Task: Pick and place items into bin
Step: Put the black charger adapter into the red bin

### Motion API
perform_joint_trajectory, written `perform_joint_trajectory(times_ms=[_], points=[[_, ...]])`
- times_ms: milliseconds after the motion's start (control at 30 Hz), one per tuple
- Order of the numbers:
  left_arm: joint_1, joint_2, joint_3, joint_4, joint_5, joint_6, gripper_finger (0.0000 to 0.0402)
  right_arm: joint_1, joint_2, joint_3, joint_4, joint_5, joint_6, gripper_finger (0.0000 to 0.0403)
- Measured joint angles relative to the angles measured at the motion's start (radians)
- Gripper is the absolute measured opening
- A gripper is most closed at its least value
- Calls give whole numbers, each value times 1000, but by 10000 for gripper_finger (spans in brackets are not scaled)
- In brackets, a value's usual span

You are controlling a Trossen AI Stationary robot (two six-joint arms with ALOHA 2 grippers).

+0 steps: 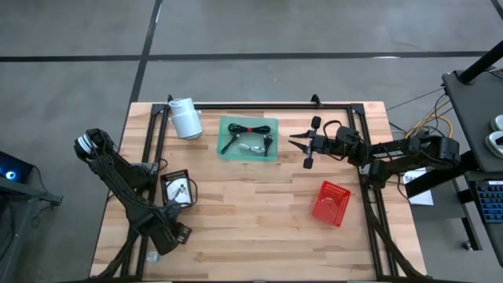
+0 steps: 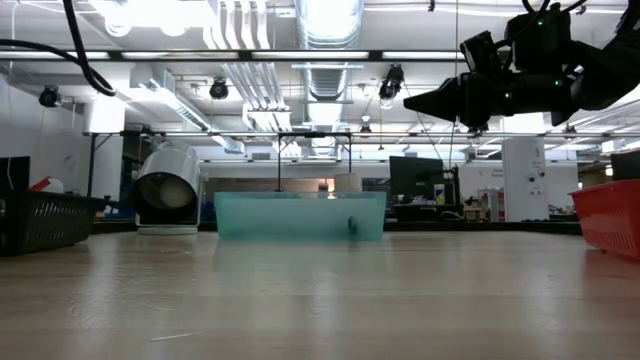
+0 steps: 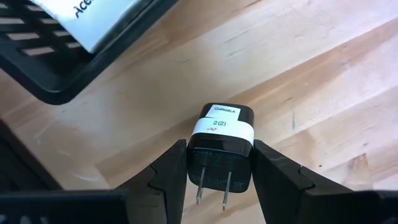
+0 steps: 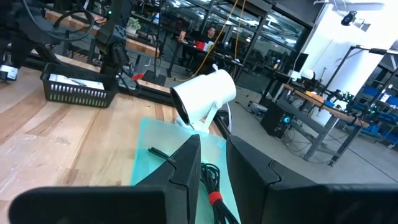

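Note:
A teal tray (image 1: 224, 153) at the far middle of the table holds a coiled black cable (image 1: 245, 129) with a red tie, a thin dark pen-like tool (image 1: 229, 144) and a small pale item (image 1: 253, 147). My right gripper (image 1: 292, 142) hangs in the air just right of the tray, pointing at it. It is empty, and its fingers stand a narrow gap apart (image 4: 213, 144). My left gripper (image 1: 174, 236) is near the table's near-left corner, just on the near side of a black basket (image 1: 178, 189). It is shut on a small black plug charger (image 3: 222, 134) with a white label. My left gripper pinches the black charger by its two opposite side faces (image 3: 193, 155), one finger (image 3: 171, 168) on each. The charger's two metal prongs point back toward the wrist and its labelled body sticks out past the fingertips. Whether it rests on the wood, I cannot tell.
A white cylindrical device stands at the far left, beside the tray. A red basket (image 1: 332, 202) sits on the right side of the table. The black basket holds a white card or packet. Black frame rails run along the table's left, far and right edges.

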Motion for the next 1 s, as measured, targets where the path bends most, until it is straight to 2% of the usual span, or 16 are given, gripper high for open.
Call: perform_joint_trajectory(times_ms=[300, 533, 1000], points=[[0, 0, 8, 2, -4, 19, 135, 0, 0, 0, 0, 0, 26, 66], [0, -15, 8, 10, -71, 29, 135, 0, 0, 0, 0, 0, 25, 66], [1, -39, 8, 40, -329, 102, 135, 0, 0, 0, 0, 0, 25, 66]])
